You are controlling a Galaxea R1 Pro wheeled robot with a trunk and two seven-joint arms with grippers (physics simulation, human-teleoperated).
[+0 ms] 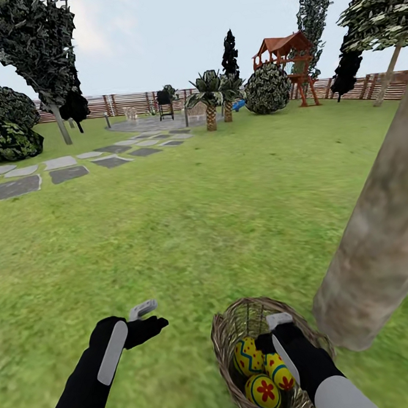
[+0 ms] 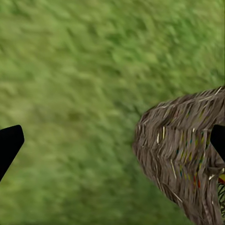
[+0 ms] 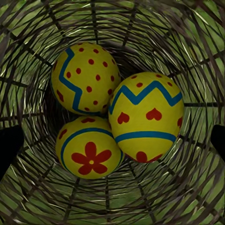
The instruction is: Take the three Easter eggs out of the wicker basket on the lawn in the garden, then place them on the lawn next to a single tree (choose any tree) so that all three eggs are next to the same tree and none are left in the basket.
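The wicker basket [image 1: 229,331] stands on the lawn [image 1: 199,216] just left of a thick, pale tree [image 1: 378,239] trunk. Three Easter eggs lie inside it: a dotted egg [image 3: 84,77], a hearts egg [image 3: 147,115] and a flower egg [image 3: 89,152]. My right gripper [image 1: 276,328] hangs open above the basket mouth and looks straight down at the eggs, its fingertips [image 3: 9,147] spread wide and holding nothing. Over the grass to the basket's left, my left gripper [image 1: 150,316] is open and empty, with the basket's woven side [image 2: 183,145] beside it.
Grey stepping stones [image 1: 18,182] curve away at the far left toward a paved circle. Short palms [image 1: 209,96], a round bush [image 1: 267,88], a wooden play tower [image 1: 287,56] and a fence line the back. Open grass spreads ahead and to the left.
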